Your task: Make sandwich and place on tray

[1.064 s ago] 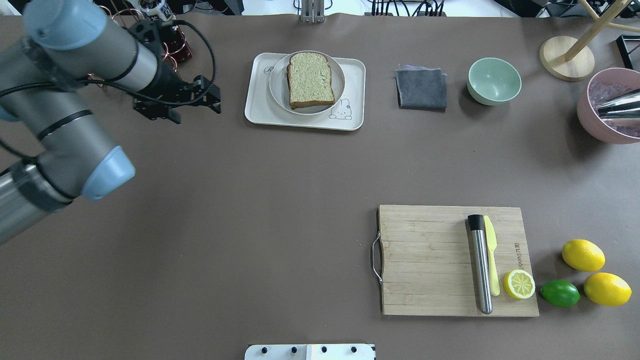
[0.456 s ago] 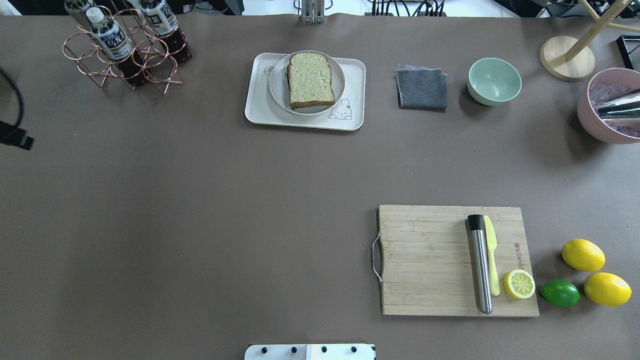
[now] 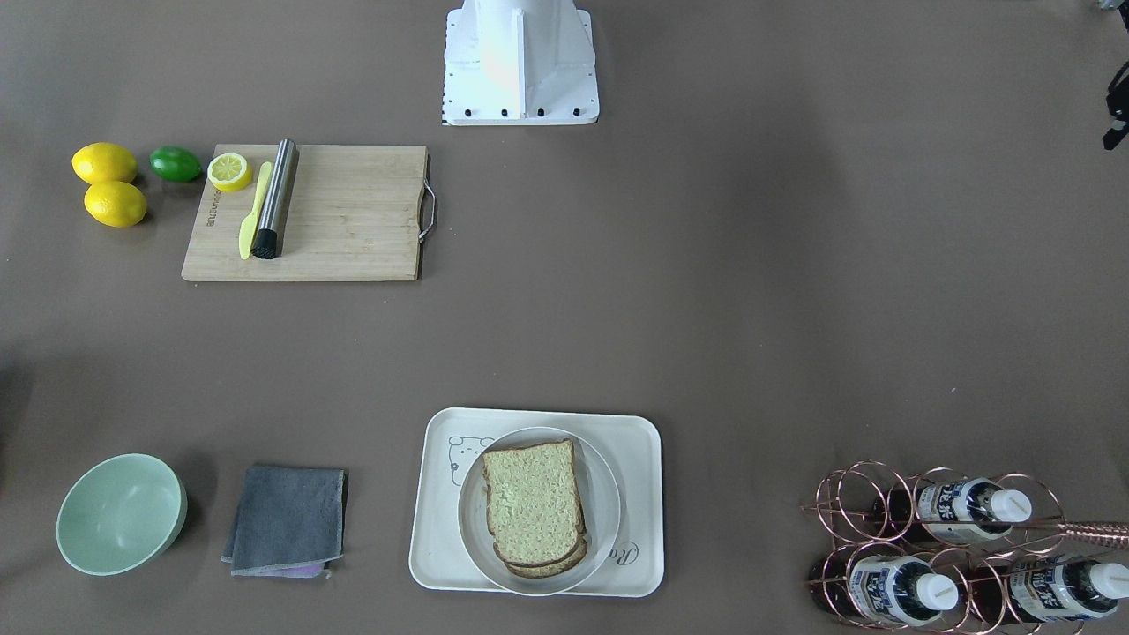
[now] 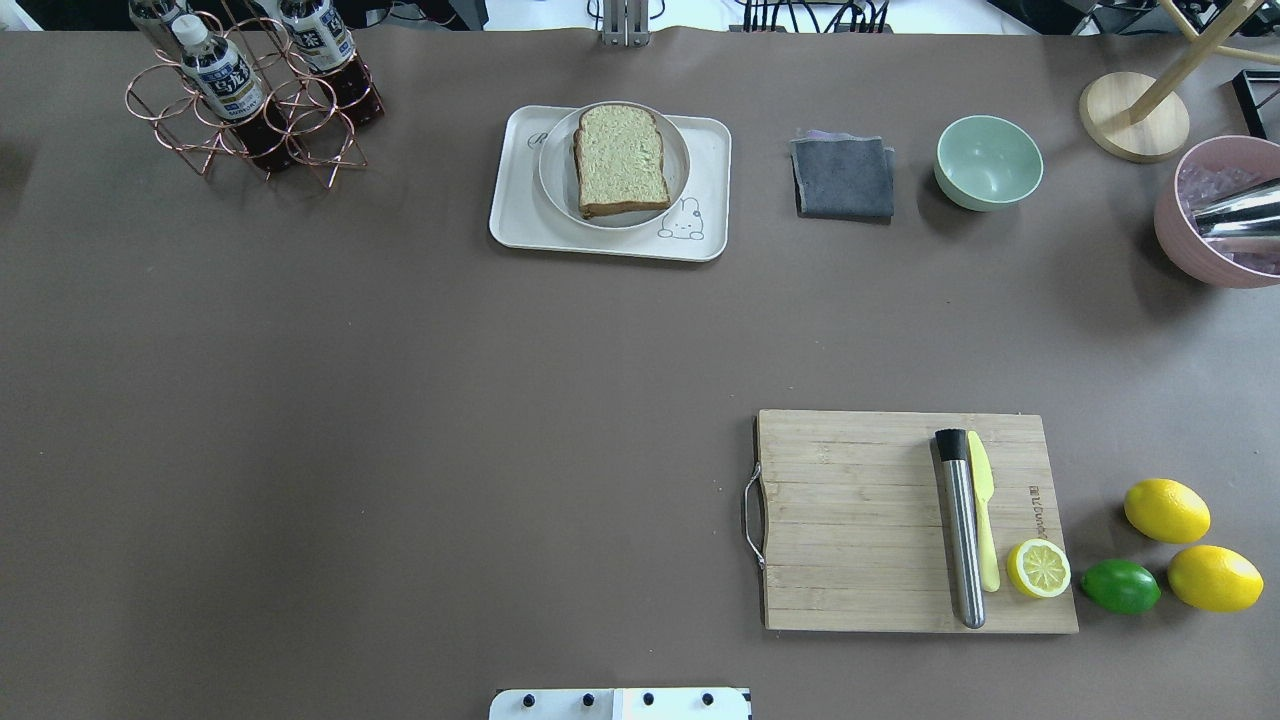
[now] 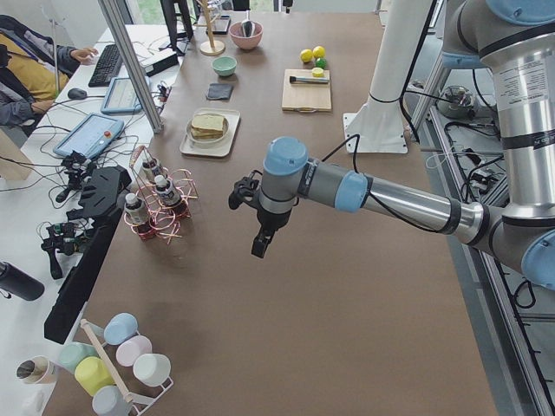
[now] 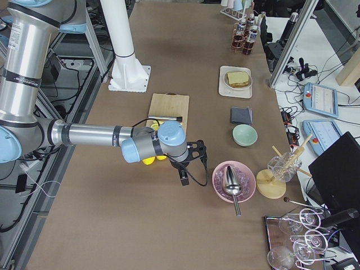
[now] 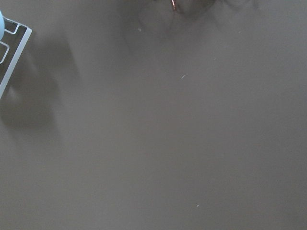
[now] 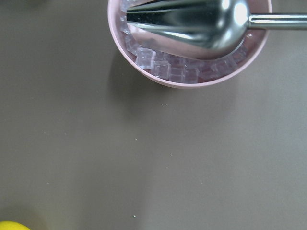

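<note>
The sandwich shows as two tan bread slices [image 3: 532,498] with dark crusts, stacked on a round white dish [image 3: 604,511]. The dish stands on the cream tray [image 3: 635,441] at the table's far middle; the top slice [image 4: 620,158] and the tray [image 4: 515,215] also show from overhead. No egg is visible. My left gripper [image 5: 258,247] hangs over bare table, well away from the tray, near the bottle rack. My right gripper [image 6: 184,179] hangs beside the pink bowl. Both are open.
A copper rack of bottles [image 4: 245,100] stands far left. A grey cloth [image 4: 843,178], a green bowl [image 4: 988,160] and a pink bowl of ice with a metal scoop [image 4: 1215,215] lie far right. A wooden cutting board [image 4: 850,520] with tools, lemons and a lime lies near right.
My left arm has pulled back to the left, out of the overhead view, and uncovered the bottle rack. The bread, dish and tray have not moved.
</note>
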Robot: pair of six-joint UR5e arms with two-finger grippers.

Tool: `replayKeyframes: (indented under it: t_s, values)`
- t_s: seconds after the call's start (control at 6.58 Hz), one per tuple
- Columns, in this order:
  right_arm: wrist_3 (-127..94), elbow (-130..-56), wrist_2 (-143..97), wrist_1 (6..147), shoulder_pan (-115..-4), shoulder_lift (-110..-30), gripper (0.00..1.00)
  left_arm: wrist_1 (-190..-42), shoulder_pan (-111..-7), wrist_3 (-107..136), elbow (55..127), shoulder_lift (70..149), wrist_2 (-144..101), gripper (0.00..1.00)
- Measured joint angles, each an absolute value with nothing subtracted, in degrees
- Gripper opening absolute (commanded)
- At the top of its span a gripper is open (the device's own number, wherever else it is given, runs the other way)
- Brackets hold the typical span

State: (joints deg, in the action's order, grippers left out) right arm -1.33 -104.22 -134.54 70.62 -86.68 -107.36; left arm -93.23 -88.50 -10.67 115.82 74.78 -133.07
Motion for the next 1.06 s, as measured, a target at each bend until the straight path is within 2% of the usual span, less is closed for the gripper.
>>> replayKeyframes:
  t_s: [0.46,1.06]
  values:
    - [1.89,-104.39,-134.55,72.15,-91.00,-109.04,0.99,-104.37,-92.73,-14.14,108.45,67.27,-135.47,0.97]
    - [4.94,-104.45,-132.04,73.37,-92.18,-109.38,1.00,-101.66,-93.75,-7.70,109.44,66.93,-135.28,0.97]
